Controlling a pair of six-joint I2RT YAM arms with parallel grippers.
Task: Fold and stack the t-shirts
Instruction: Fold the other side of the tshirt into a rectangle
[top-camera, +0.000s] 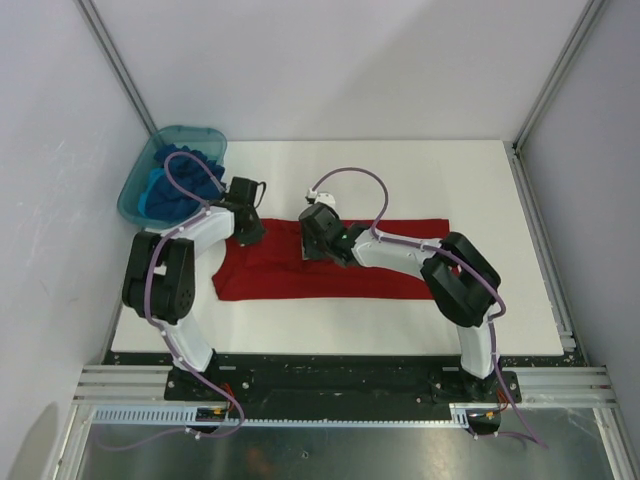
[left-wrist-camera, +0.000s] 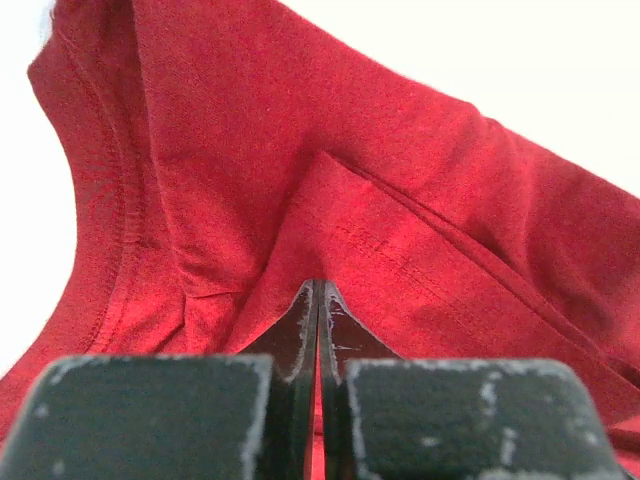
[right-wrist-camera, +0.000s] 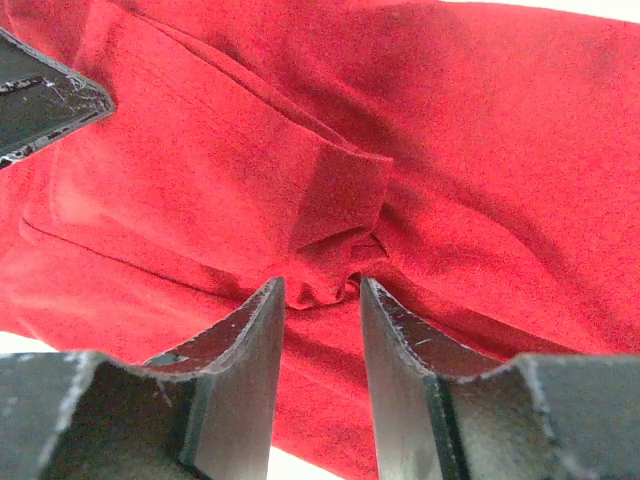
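The large red t-shirt (top-camera: 390, 282) lies lengthwise across the middle of the white table, partly folded. My left gripper (top-camera: 246, 228) is at its left end. In the left wrist view the left gripper (left-wrist-camera: 320, 286) is shut on a raised fold of the red t-shirt (left-wrist-camera: 300, 120), with a thin strip of cloth between the fingers. My right gripper (top-camera: 312, 246) is just right of it. There the right gripper (right-wrist-camera: 320, 286) is closing on a bunched wad of the red t-shirt (right-wrist-camera: 480, 150) at its fingertips. The blue t-shirts (top-camera: 186, 170) are piled in the tub.
The translucent teal tub (top-camera: 133, 196) stands at the table's back left corner, close behind the left arm. One left finger (right-wrist-camera: 45, 90) shows at the upper left of the right wrist view. Metal frame posts run along both sides, and the white table (top-camera: 500, 200) extends right of the shirt.
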